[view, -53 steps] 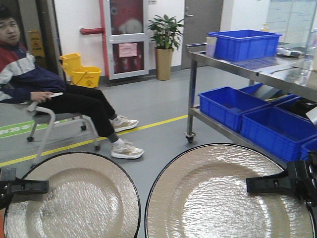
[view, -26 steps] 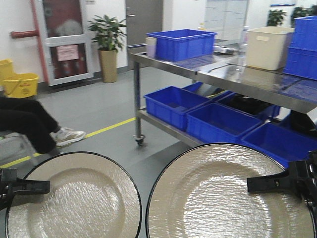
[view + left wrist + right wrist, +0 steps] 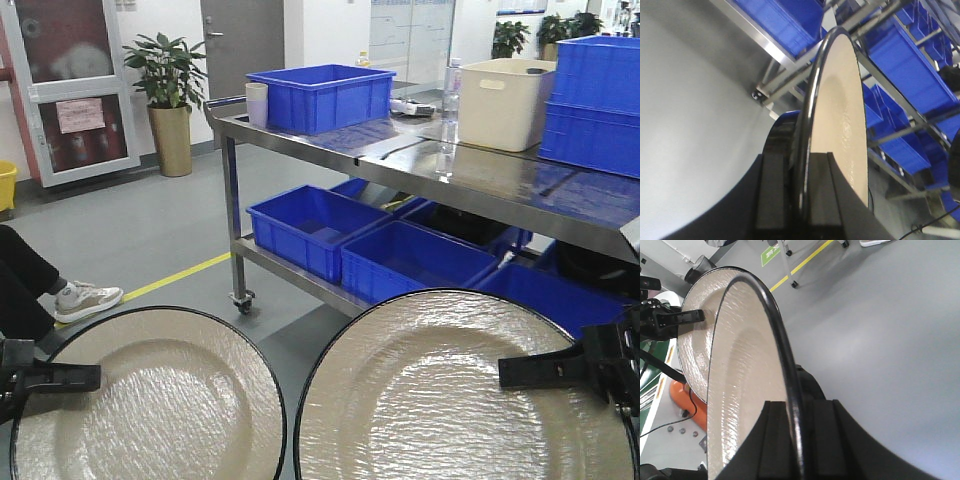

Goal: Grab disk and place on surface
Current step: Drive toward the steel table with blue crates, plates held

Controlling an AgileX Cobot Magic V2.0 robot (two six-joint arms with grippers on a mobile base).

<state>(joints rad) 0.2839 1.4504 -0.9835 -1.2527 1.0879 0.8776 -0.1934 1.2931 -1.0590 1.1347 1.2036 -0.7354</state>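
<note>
Left gripper (image 3: 80,377) clamped on left disk (image 3: 150,410), right gripper (image 3: 520,372) on right disk (image 3: 430,400), each held tilted up by its outer rim, both in front of cart (image 3: 500,188); surface out of view.

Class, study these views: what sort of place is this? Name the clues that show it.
Probably a factory or warehouse work floor: a steel trolley rack loaded with blue plastic crates, and a yellow line marked on the grey floor.
</note>
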